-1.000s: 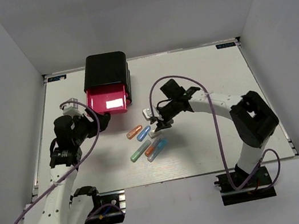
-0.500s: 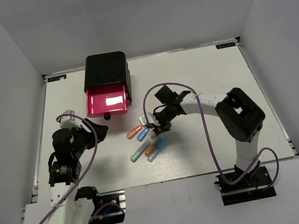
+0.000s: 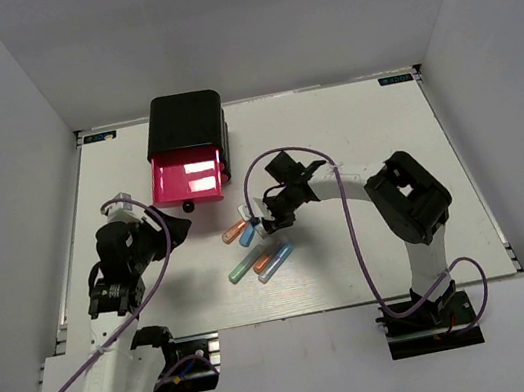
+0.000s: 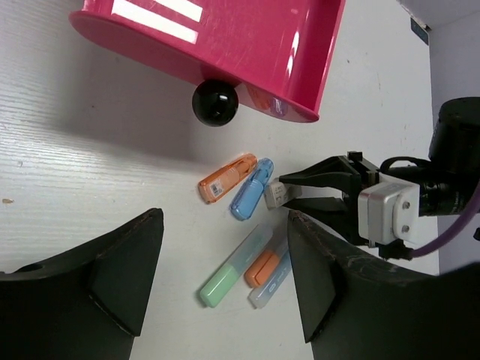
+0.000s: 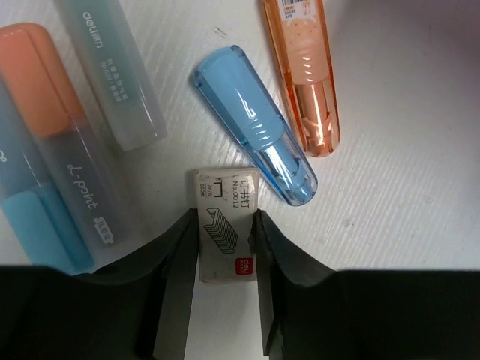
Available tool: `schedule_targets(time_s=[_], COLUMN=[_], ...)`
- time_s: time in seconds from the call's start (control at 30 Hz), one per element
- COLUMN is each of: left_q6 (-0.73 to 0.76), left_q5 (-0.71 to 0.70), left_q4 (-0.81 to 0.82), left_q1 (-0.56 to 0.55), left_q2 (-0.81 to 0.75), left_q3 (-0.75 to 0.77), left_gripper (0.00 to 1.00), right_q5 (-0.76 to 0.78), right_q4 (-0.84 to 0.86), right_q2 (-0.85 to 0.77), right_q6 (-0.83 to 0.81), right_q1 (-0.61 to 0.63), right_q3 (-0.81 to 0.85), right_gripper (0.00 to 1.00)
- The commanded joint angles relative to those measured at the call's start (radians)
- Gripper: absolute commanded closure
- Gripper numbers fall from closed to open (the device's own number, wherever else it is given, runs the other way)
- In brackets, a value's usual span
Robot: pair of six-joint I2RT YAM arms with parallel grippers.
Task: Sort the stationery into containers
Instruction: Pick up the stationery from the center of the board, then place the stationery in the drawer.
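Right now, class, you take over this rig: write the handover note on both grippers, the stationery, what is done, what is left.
Left gripper open, empty, near the black knob of the open pink drawer.
Right gripper closed on the white staple box, which rests on the table.
Orange capsule, blue capsule and green highlighter lie loose beside it.
Done: one drawer open.
Left: put the box and loose pieces away.

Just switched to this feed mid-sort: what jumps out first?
The pink-red plastic drawer stands pulled out of the glossy black rounded box at the far left of the white table. In front of it, the right gripper pinches a small white staple box, right beside a translucent blue capsule-shaped piece and an orange one.
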Motion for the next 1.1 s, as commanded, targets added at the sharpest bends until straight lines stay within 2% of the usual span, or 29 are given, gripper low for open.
schedule_targets(time_s=[0.0,0.07,0.13,0.27,0.37,0.53,0.83,0.93,0.97,1.0,1.07], left_q6=[-0.037,-0.062,-0.077,-0.095,-0.095,-0.095,-0.068,-0.059,-0.059,-0.059,-0.059], left_q5=[-0.011,-0.011,-0.011,-0.011,-0.011,-0.011,-0.011,-0.011,-0.011,-0.011,-0.011], left_q4=[0.065,0.094,0.146,0.244,0.321,0.419,0.508,0.531,0.531,0.556,0.579], left_q1=[-0.003,-0.003,-0.003,-0.003,-0.003,-0.003,-0.003,-0.003,-0.003,-0.003,-0.003], left_q2=[0.008,0.022,0.043,0.118,0.175,0.299,0.364,0.374,0.384,0.384,0.394], left_q3=[-0.041,-0.062,-0.098,-0.141,-0.150,-0.141,-0.132,-0.122,-0.122,-0.122,-0.122], left_gripper=[0.23,0.23,0.23,0.24,0.24,0.25,0.25,0.25,0.25,0.25,0.25], right_q5=[0.014,0.006,-0.023,-0.097,-0.111,-0.091,0.058,0.121,0.129,0.147,0.156], right_q4=[-0.043,-0.077,-0.118,-0.123,-0.080,0.068,0.263,0.248,0.228,0.224,0.242], right_q2=[0.000,-0.049,-0.089,-0.275,-0.318,-0.257,0.011,0.120,0.136,0.148,0.163], right_q6=[-0.016,-0.018,-0.018,0.018,0.099,0.252,0.312,0.350,0.366,0.369,0.372], right_q1=[-0.001,-0.007,-0.009,-0.007,-0.003,0.016,0.112,0.128,0.131,0.128,0.126], right_q3=[0.024,0.028,0.024,0.033,0.099,0.263,0.505,0.637,0.688,0.715,0.713], right_gripper=[0.86,0.94,0.98,0.98,0.98,0.98,0.93,0.83,0.76,0.59,0.43])
